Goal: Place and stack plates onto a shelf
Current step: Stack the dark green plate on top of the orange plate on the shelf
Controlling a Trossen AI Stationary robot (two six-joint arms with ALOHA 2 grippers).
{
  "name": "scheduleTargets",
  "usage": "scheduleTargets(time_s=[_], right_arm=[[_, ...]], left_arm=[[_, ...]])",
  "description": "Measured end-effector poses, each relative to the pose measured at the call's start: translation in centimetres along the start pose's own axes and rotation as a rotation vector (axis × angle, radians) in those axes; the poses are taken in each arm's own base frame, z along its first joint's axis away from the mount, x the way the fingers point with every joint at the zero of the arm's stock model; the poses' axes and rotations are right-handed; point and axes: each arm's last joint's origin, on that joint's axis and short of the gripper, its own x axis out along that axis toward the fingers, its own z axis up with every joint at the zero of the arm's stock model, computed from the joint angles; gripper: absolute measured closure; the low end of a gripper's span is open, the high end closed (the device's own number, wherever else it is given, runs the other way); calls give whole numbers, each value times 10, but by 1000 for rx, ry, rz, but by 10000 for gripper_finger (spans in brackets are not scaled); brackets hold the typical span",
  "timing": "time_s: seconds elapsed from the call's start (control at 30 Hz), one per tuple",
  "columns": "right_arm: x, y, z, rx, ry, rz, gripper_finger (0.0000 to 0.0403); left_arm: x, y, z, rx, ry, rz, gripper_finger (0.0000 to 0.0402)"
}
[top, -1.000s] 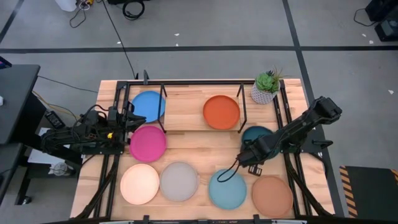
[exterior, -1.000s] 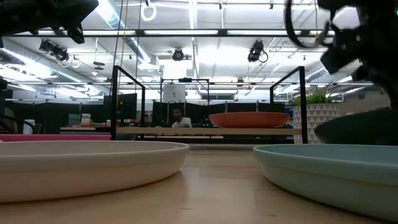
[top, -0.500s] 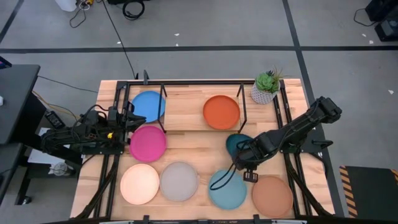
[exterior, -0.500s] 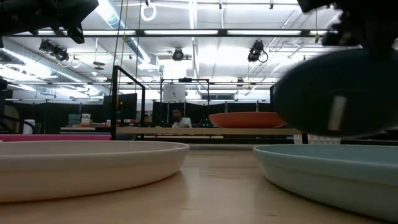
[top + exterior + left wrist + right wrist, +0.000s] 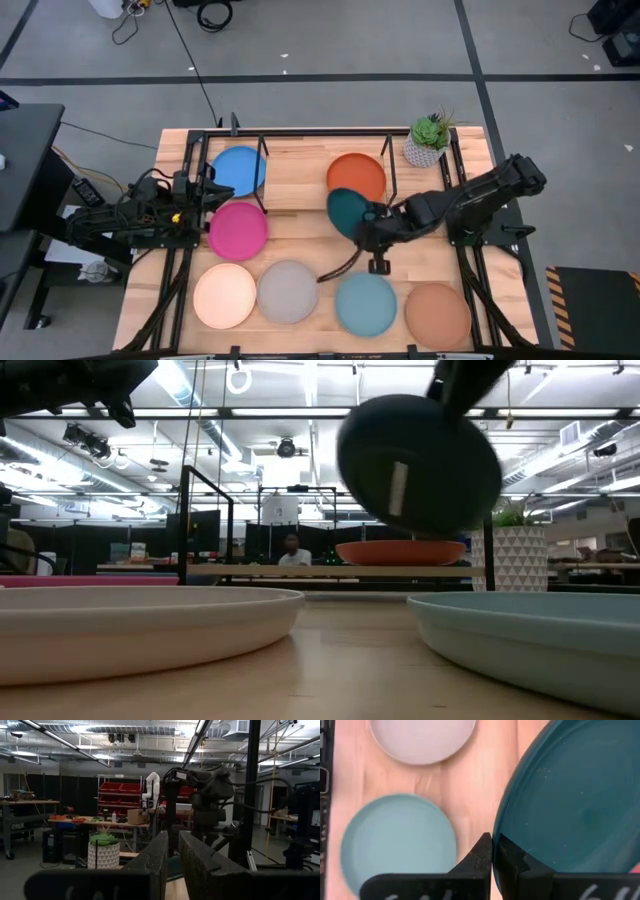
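Observation:
My right gripper point(image 5: 372, 222) is shut on the dark teal plate point(image 5: 347, 212), which hangs in the air just in front of the shelf point(image 5: 295, 170). In the low view the plate's underside point(image 5: 420, 465) faces the near edge. An orange plate point(image 5: 356, 178) lies flat on the shelf board. Blue, magenta, cream point(image 5: 224, 295), grey point(image 5: 288, 291), light teal point(image 5: 366, 303) and terracotta point(image 5: 437, 315) plates lie flat on the table. My left gripper point(image 5: 215, 190) waits at the table's left, fingers together, holding nothing. My right gripper pinches the dark teal plate's rim point(image 5: 498, 831) between its two fingers, one on the hollow side and one on the underside. The fingers come from the table's right, slanting down. The plate is lifted clear and tipped steeply, its hollow side up and toward the shelf.
A potted plant point(image 5: 427, 142) stands at the far right corner beside the shelf. Thin black posts point(image 5: 392, 165) frame the shelf. A black cable point(image 5: 340, 268) trails from the right arm over the table between the grey and light teal plates.
My right gripper has risen and gone toward the table's left, toward the shelf, rolling its wrist. The dark teal plate, which lay flat at the table's right, has been lifted clear and tipped up steeply. It now hangs in front of the orange plate.

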Motion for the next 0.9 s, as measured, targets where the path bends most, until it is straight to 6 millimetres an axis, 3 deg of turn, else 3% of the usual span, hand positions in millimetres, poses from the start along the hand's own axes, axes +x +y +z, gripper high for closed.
scheduleTargets(time_s=[0.47,0.9], right_arm=[[19,-67,20,-10,38,-256,386],[74,-105,16,20,264,-349,377]], left_arm=[[1,0,-2,1,24,2,349],[4,0,-6,1,55,4,349]])
